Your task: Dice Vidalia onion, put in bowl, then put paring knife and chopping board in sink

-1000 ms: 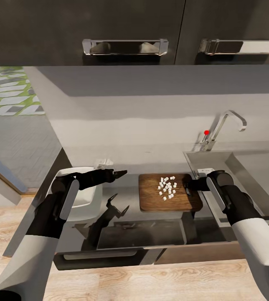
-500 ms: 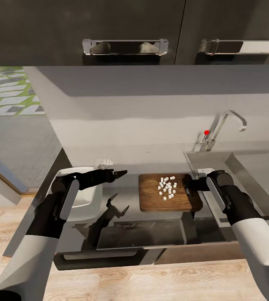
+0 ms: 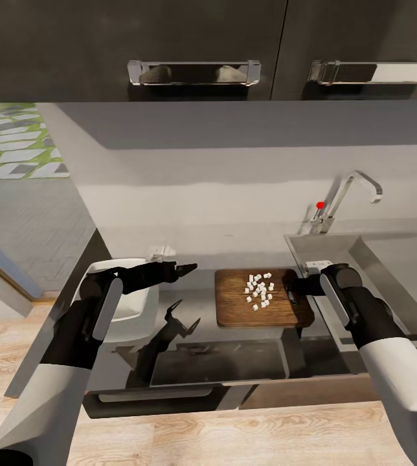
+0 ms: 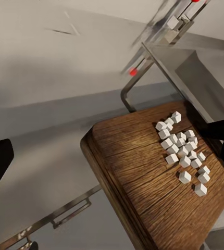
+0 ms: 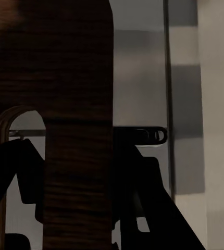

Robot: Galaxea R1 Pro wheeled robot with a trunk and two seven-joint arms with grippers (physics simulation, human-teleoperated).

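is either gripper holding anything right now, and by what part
The right gripper grips the chopping board at its sink-side end, by the handle slot. The left gripper is open and holds nothing.

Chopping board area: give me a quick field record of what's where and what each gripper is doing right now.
chopping board: held flat above countertop, beside sink
diced onion: white cubes piled on the board, none in the bowl as far as visible
bowl: on countertop, partly behind left arm
right gripper: at the board's sink-side end, fingers either side of the handle end
left gripper: open, empty, above the counter between bowl and board
paring knife: cannot tell where
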